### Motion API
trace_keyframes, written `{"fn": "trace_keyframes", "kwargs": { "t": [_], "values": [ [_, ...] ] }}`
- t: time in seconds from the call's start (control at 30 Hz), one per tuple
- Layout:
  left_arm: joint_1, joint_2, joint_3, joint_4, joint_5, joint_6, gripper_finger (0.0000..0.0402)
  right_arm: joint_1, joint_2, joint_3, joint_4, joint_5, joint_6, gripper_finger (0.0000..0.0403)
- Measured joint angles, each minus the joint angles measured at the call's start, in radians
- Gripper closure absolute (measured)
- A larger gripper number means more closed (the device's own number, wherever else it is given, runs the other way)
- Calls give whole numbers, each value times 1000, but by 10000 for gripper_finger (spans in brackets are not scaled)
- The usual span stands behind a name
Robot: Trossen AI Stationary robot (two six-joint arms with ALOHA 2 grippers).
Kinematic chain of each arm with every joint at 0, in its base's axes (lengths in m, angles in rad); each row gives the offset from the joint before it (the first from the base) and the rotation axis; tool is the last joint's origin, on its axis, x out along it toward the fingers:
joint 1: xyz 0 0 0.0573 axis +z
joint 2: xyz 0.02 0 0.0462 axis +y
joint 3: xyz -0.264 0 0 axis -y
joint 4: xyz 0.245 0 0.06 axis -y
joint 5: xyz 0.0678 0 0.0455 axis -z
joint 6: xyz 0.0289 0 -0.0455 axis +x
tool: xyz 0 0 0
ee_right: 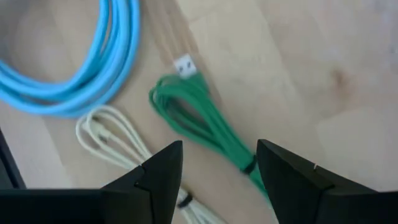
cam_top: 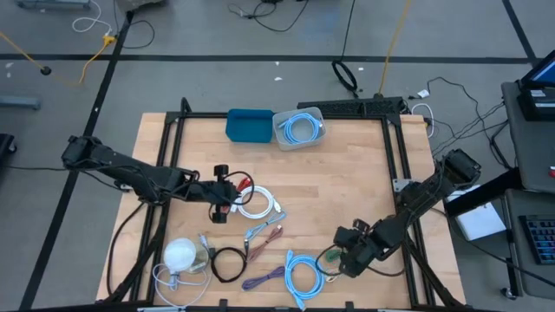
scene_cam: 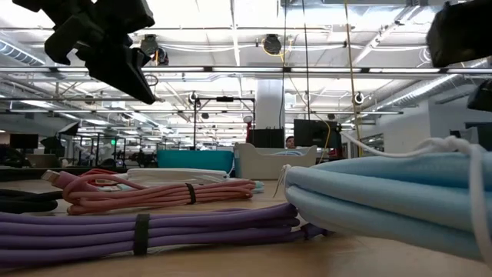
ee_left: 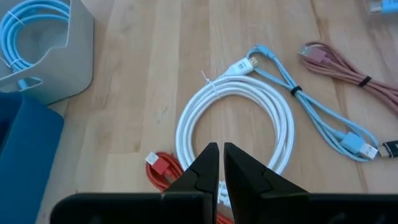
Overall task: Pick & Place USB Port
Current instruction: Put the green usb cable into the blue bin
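Note:
Several coiled USB cables lie flat on the wooden table. My left gripper (cam_top: 222,196) (ee_left: 221,158) is shut and hovers over a white coil (ee_left: 233,118) and a red cable (ee_left: 160,169); the low view shows this gripper (scene_cam: 115,54) raised with nothing hanging from it. My right gripper (cam_top: 347,253) (ee_right: 217,171) is open above a green cable bundle (ee_right: 199,121), one finger standing on either side of it without touching. A light blue coil (ee_right: 74,62) and a thin white cable (ee_right: 112,140) lie beside the green one.
A blue bin (cam_top: 249,126) and a grey bin (cam_top: 299,128) holding a blue coil stand at the far edge. Light blue (ee_left: 323,118), pink (ee_left: 354,74), purple (cam_top: 264,277) and black (cam_top: 227,263) cables and a white round object (cam_top: 180,254) are spread across the near half.

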Motion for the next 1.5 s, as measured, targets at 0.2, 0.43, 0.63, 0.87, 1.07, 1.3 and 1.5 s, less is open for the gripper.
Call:
{"fn": "trace_keyframes", "kwargs": {
  "t": [0.2,0.43,0.63,0.87,1.07,1.3,1.5],
  "values": [
    [0,0,0,0,0,-1,371,35,0,0,-166,3,65,202],
    [0,0,0,-9,1,-8,371,34,2,-46,-200,31,56,202],
    [0,0,0,-22,1,-11,371,34,-2,-108,-83,16,46,202],
    [0,0,0,-30,1,-12,371,34,-3,-140,-47,5,45,232],
    [0,0,0,-31,1,-15,371,34,-1,-141,-39,-4,43,346],
    [0,0,0,-24,0,-20,371,23,0,-142,-35,60,59,395],
    [0,0,0,63,-8,-15,371,-18,8,-146,27,329,-33,400]
  ]
}}
